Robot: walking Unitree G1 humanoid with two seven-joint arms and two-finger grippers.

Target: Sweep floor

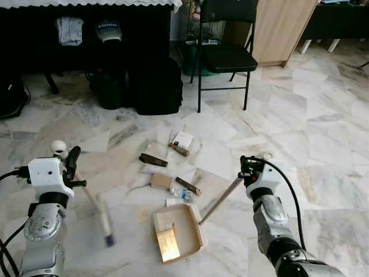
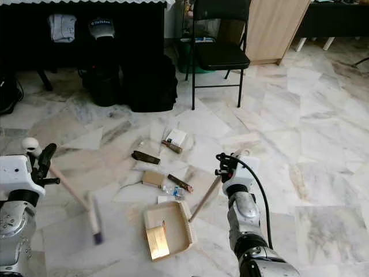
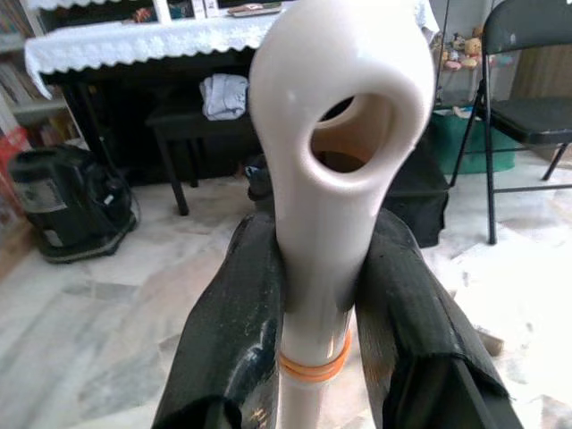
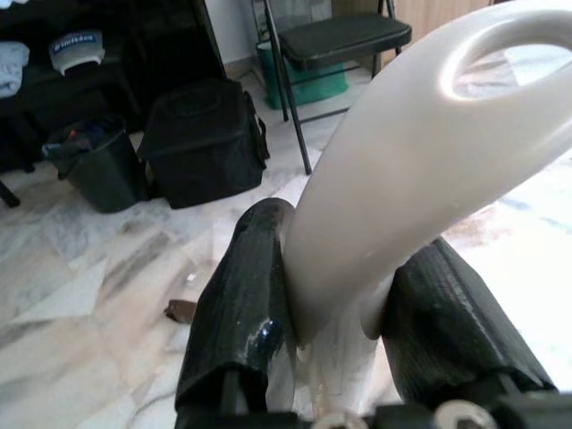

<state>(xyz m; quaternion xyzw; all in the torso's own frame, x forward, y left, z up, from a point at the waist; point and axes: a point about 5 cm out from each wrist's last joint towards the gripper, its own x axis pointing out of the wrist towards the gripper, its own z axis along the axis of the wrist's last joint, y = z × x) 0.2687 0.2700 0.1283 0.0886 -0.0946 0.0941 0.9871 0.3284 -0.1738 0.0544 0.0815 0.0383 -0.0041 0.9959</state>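
Observation:
My left gripper (image 1: pixel 71 163) is shut on the top of a broom handle (image 3: pixel 332 170) with a cream looped end. The stick slants down to the blurred broom head (image 1: pixel 106 231) on the floor at front left. My right gripper (image 1: pixel 249 168) is shut on the cream handle (image 4: pixel 420 152) of a beige dustpan (image 1: pixel 183 221), which lies on the floor between my arms with a tan scrap (image 1: pixel 167 243) in it. Litter lies just beyond the pan: a small plastic bottle (image 1: pixel 181 194), a cardboard square (image 1: pixel 161 181), dark brown pieces (image 1: pixel 153 160) and a white card (image 1: pixel 183 139).
A black folding chair (image 1: pixel 226 56) stands ahead, with a green bin behind it. Black bags (image 1: pixel 154 86) and a black bucket (image 1: pixel 109 88) sit under a cloth-covered table (image 1: pixel 86 3). A wooden cabinet (image 1: pixel 282 29) is at back right. Marble floor (image 1: pixel 323 133) lies open to the right.

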